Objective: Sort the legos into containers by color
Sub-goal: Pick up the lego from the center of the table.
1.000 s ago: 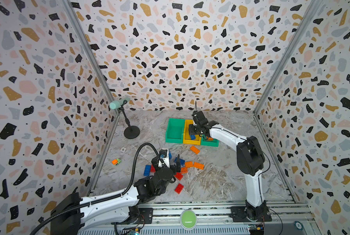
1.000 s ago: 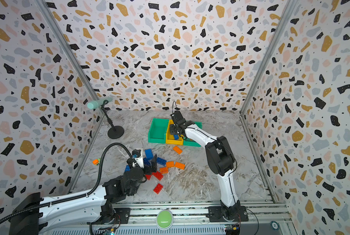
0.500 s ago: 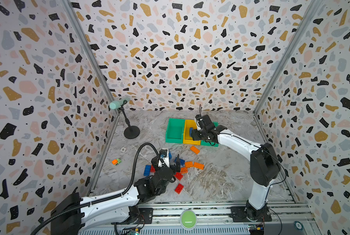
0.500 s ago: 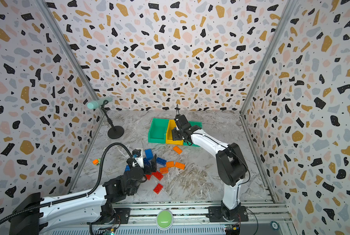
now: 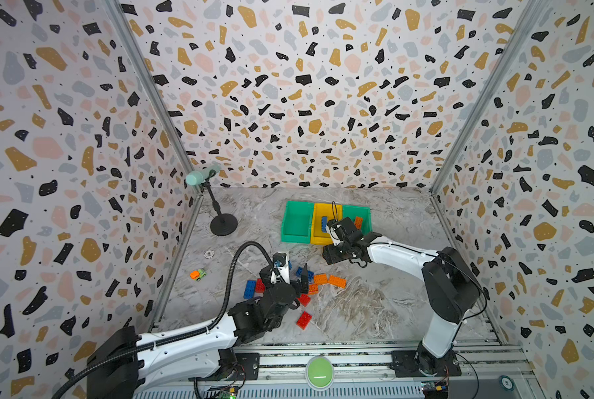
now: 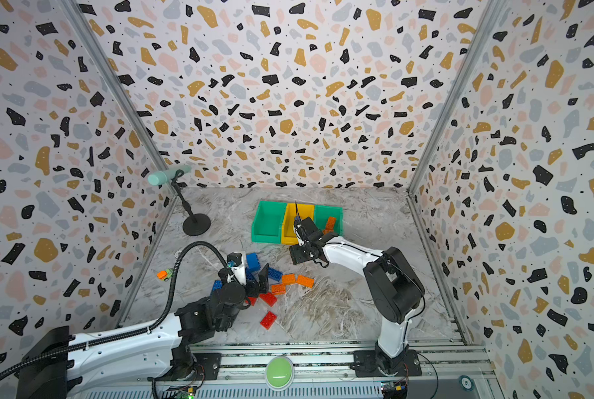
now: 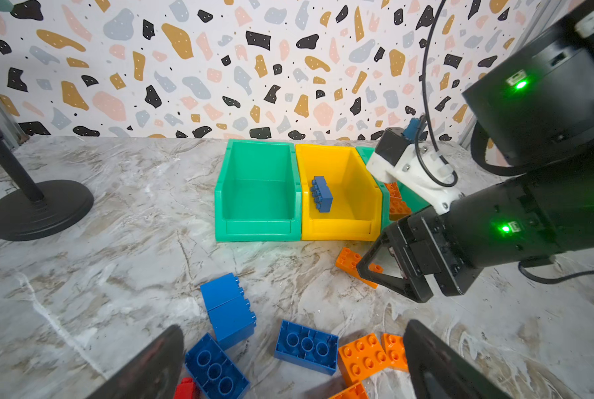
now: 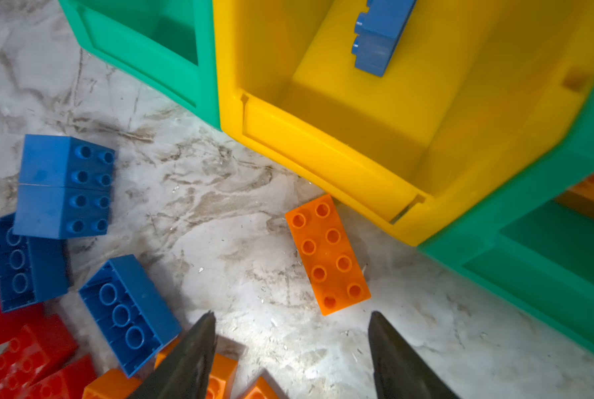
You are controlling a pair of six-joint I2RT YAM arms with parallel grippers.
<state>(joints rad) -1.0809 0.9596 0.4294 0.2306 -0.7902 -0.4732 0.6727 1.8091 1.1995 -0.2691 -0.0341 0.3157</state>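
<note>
Red, blue and orange legos [image 5: 319, 279] lie loose in a clump on the tabletop [image 5: 375, 311], on the near side of the bins. Most of your sort is left, I'd say.

Left gripper [image 7: 294, 345] hangs right over that clump, jaws spread wide with nothing in them. Reads as staged for a pick, blue bricks directly under it.

Containers sit in a touching row, open tops up.
- Left green bin [image 7: 257, 228]: empty.
- Yellow bin [image 7: 337, 231]: one blue brick [image 7: 321, 193], lying on its side.
- Right green bin [image 5: 352, 210]: orange bricks [image 7: 397, 205], count unclear because the arm hides part.

So red likely goes to the empty one.

Right gripper [image 8: 292, 321] is low by the yellow bin's front, jaws parted and empty. It's aimed at a lone orange brick [image 8: 327, 254], flat, studs up, just beside that front lip. Probably your next grab.
</note>
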